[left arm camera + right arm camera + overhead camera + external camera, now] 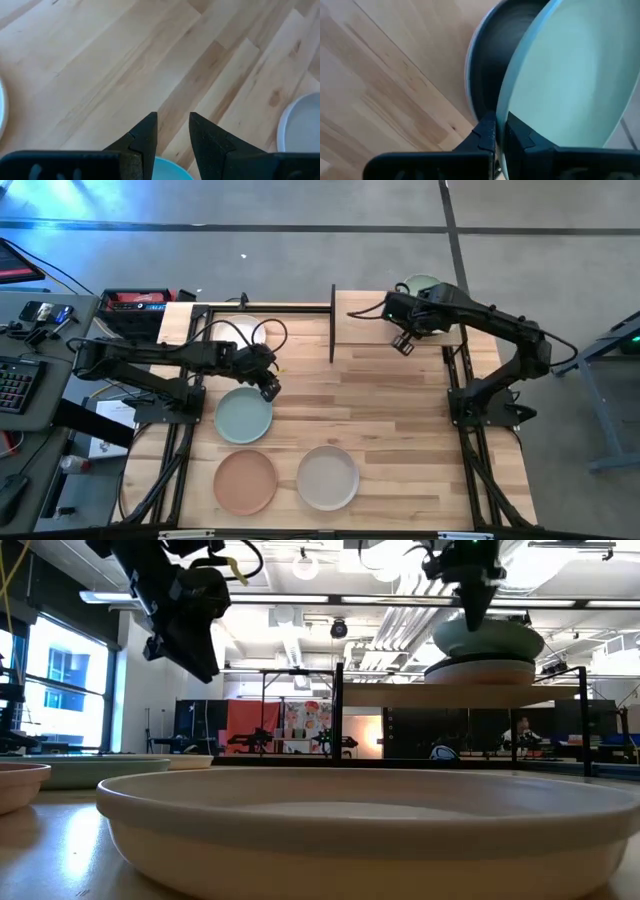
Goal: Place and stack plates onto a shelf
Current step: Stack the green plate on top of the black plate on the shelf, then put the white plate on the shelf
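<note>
My right gripper (pixel 500 120) is shut on the mint green plate (pixel 570 75), over the shelf (pixel 360 315) at the table's far side. A dark plate (pixel 492 55) lies under the mint one. In the low view the mint plate (pixel 490 638) sits over a lower plate (pixel 480 671) on the shelf board (pixel 450 695). My left gripper (pixel 173 125) is open and holds nothing. It hangs above the far right rim of the blue-green plate (pixel 243 417). The peach plate (pixel 245 482) and a pale plate (pixel 327 477) lie flat near the table's near edge, and a white plate (pixel 255 332) lies far left. My right gripper pinches the mint green plate's rim (pixel 507 107) between its two fingers, coming from above and pointing down (pixel 475 600). One finger lies on the inner face and one on the outer. The plate is tilted over the dark plate; whether it rests on it I cannot tell.
A black post (pixel 332 325) stands at the shelf's left end. The pale plate (pixel 350 830) fills the low view's foreground. Bare planks (pixel 380 400) lie between the two arms. A desk with a keyboard (pixel 15 385) stands left of the table.
</note>
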Action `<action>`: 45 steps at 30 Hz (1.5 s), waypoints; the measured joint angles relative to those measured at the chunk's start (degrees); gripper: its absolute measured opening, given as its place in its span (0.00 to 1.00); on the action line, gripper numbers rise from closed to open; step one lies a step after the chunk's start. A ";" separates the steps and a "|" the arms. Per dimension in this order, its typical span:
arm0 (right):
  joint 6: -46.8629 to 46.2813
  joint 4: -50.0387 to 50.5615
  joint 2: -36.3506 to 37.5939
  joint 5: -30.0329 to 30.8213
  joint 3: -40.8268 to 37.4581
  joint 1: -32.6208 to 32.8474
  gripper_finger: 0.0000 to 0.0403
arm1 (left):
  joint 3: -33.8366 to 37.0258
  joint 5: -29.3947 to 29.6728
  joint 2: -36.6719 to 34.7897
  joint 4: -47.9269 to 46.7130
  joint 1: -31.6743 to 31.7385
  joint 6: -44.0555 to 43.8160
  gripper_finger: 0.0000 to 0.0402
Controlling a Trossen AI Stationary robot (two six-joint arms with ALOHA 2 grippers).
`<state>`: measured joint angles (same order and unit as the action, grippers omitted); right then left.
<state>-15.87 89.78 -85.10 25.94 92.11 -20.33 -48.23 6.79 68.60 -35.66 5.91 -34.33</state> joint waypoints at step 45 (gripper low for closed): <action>7.31 -2.55 0.00 -15.48 13.83 -7.21 0.28 | 0.00 4.87 0.12 -0.04 18.18 7.78 0.25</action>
<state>-8.57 87.24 -85.10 10.46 105.94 -27.54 -48.23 11.66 68.72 -35.70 24.08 -26.55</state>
